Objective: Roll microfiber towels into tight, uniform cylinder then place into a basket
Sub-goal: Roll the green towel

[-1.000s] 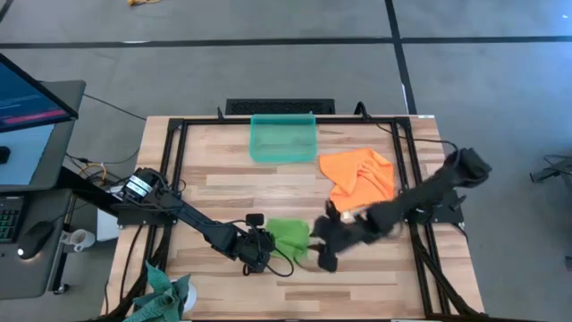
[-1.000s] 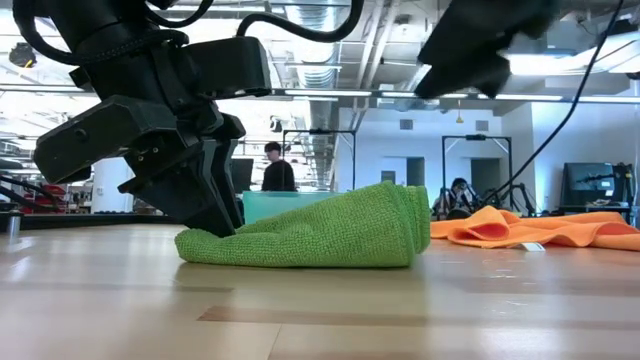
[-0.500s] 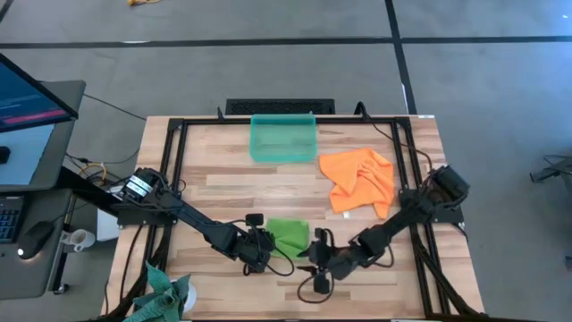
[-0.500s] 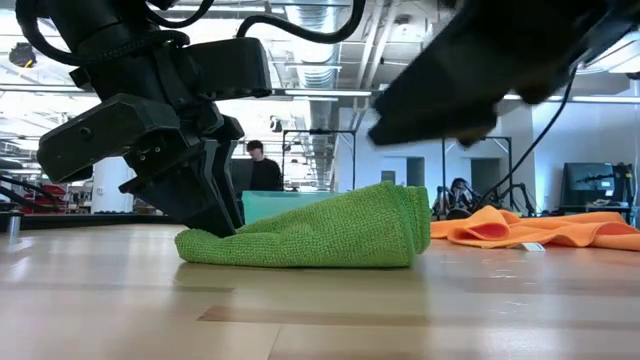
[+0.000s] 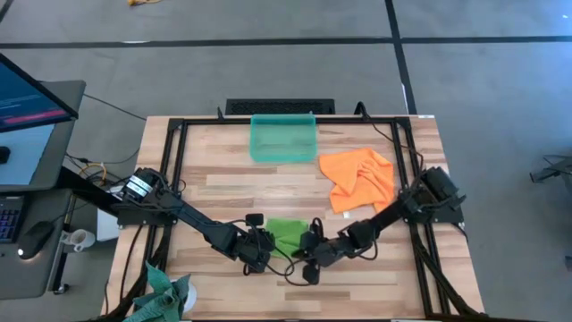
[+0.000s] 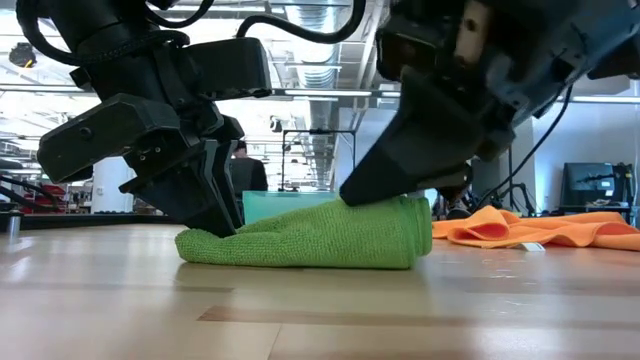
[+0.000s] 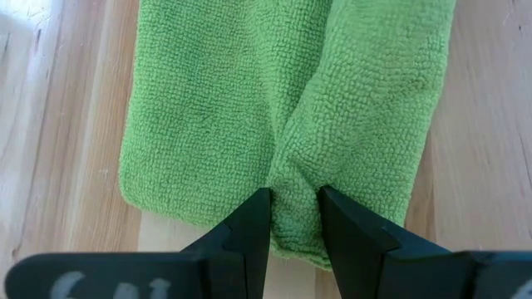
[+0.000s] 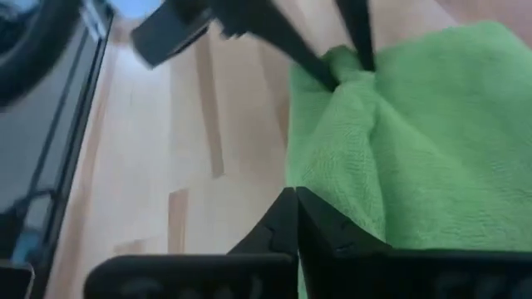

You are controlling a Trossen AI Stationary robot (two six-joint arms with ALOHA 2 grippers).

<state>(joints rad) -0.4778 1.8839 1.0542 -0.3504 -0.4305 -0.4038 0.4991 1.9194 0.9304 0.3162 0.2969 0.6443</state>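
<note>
Between the fingers of the left gripper [image 7: 295, 220], a fold of the green towel [image 5: 288, 236] is pinched, and just beside it the right gripper [image 8: 295, 218] presses down closed, so the loose roll may open if either slips.

No readable text anywhere

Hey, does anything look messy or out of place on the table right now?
The orange towel lies crumpled and unrolled near the table's right side, not in the basket. A darker teal cloth hangs off the front left corner. The green towel is folded, not a tight roll.
</note>
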